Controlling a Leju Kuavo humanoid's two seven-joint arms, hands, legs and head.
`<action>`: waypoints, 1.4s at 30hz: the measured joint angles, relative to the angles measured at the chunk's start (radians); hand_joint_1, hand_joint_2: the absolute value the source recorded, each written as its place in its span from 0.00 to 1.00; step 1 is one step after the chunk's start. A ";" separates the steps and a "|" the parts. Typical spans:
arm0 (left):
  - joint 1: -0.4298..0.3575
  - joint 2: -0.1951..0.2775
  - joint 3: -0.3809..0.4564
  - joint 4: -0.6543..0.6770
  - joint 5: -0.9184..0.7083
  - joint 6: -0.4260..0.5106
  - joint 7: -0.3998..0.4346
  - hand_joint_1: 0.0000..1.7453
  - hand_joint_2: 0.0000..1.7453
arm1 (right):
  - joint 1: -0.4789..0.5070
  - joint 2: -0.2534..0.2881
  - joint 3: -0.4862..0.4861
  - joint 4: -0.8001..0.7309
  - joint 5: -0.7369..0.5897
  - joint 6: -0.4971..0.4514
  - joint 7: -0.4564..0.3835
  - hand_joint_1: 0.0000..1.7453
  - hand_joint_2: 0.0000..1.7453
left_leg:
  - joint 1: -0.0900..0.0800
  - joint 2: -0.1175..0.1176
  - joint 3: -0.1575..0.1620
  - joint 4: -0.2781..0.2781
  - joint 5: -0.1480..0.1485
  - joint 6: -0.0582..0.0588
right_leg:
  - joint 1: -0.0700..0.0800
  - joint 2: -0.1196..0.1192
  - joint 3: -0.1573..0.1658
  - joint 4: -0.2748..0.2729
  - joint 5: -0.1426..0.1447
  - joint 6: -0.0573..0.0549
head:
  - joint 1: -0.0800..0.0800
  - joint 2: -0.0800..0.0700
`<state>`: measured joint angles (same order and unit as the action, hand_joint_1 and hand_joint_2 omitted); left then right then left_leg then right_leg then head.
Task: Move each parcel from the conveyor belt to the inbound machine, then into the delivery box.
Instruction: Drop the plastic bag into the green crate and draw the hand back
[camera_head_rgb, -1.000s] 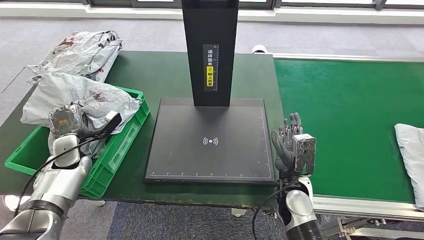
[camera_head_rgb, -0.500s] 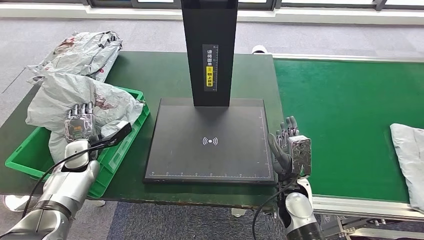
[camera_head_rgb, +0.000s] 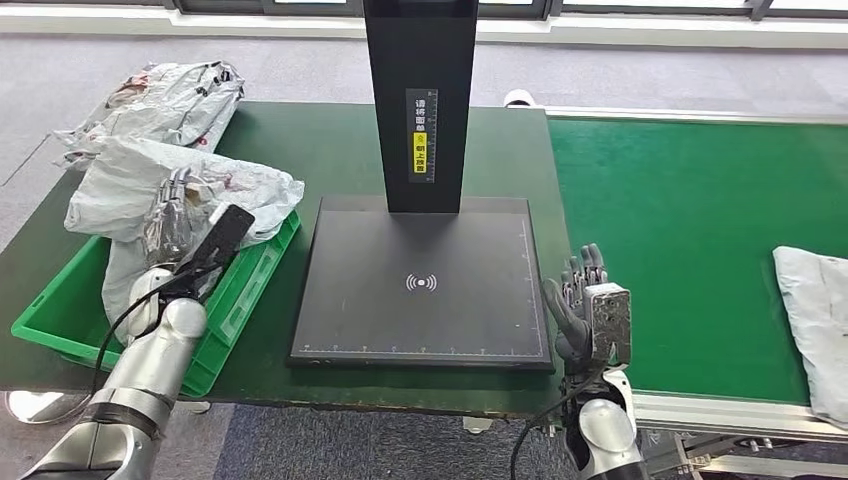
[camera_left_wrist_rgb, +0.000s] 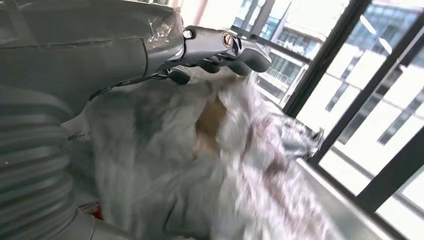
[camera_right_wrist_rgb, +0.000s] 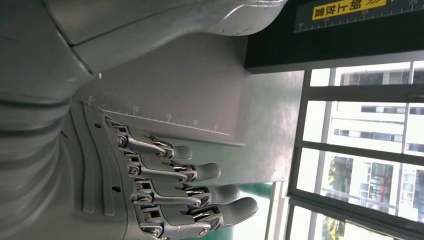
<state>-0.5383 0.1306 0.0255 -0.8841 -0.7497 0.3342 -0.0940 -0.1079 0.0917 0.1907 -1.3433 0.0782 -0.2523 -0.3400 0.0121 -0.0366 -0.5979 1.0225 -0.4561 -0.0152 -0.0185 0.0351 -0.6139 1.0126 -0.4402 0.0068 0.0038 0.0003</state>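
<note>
A crumpled grey parcel (camera_head_rgb: 135, 180) lies in the green delivery box (camera_head_rgb: 235, 305) at the table's left, draped over its far rim. My left hand (camera_head_rgb: 172, 215) stands against this parcel with straight fingers and its thumb (camera_left_wrist_rgb: 220, 42) spread apart; the parcel (camera_left_wrist_rgb: 200, 150) looks blurred under it. My right hand (camera_head_rgb: 585, 300) is open and upright with nothing in it, just off the front right corner of the black inbound machine plate (camera_head_rgb: 420, 280). Another pale parcel (camera_head_rgb: 815, 320) lies on the green conveyor belt (camera_head_rgb: 690, 230) at the far right.
The machine's black column (camera_head_rgb: 420, 100) rises at the back of the plate. A further grey parcel (camera_head_rgb: 160, 95) lies on the table behind the box. The plate's ruled edge (camera_right_wrist_rgb: 170, 122) runs close to my right hand's fingers (camera_right_wrist_rgb: 200, 192).
My left hand has turned and risen toward the box's right rim, and the grey parcel has shifted right with it. The conveyor parcel has crept left. My right hand has barely moved.
</note>
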 joint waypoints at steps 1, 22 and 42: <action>0.005 0.000 0.001 -0.020 0.029 0.015 -0.006 0.00 1.00 | 0.001 0.000 -0.002 -0.001 0.000 -0.001 0.000 0.00 1.00 | 0.000 0.000 0.000 0.000 0.000 0.000 | 0.000 0.000 0.000 0.000 0.000 0.000 | 0.000 0.000; 0.093 0.086 0.006 -0.151 0.040 -0.066 -0.024 0.00 1.00 | 0.001 -0.013 -0.009 -0.002 -0.016 -0.010 -0.012 0.00 1.00 | -0.001 0.000 0.000 0.000 0.000 0.000 | 0.001 0.000 -0.001 0.000 0.000 0.000 | 0.000 0.000; 0.191 -0.105 -0.105 -0.413 0.664 -0.199 -0.359 0.00 1.00 | -0.002 -0.016 -0.014 -0.026 0.136 -0.015 0.020 0.00 1.00 | -0.002 -0.002 -0.001 0.000 0.000 0.000 | 0.000 -0.001 0.000 0.000 0.000 0.000 | 0.000 0.000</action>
<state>-0.3471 0.0258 -0.0791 -1.2969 -0.0861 0.1348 -0.4533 -0.1103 0.0755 0.1766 -1.3694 0.2139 -0.2678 -0.3202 0.0104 -0.0381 -0.5986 1.0226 -0.4563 -0.0156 -0.0180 0.0340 -0.6143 1.0124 -0.4404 0.0068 0.0038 0.0001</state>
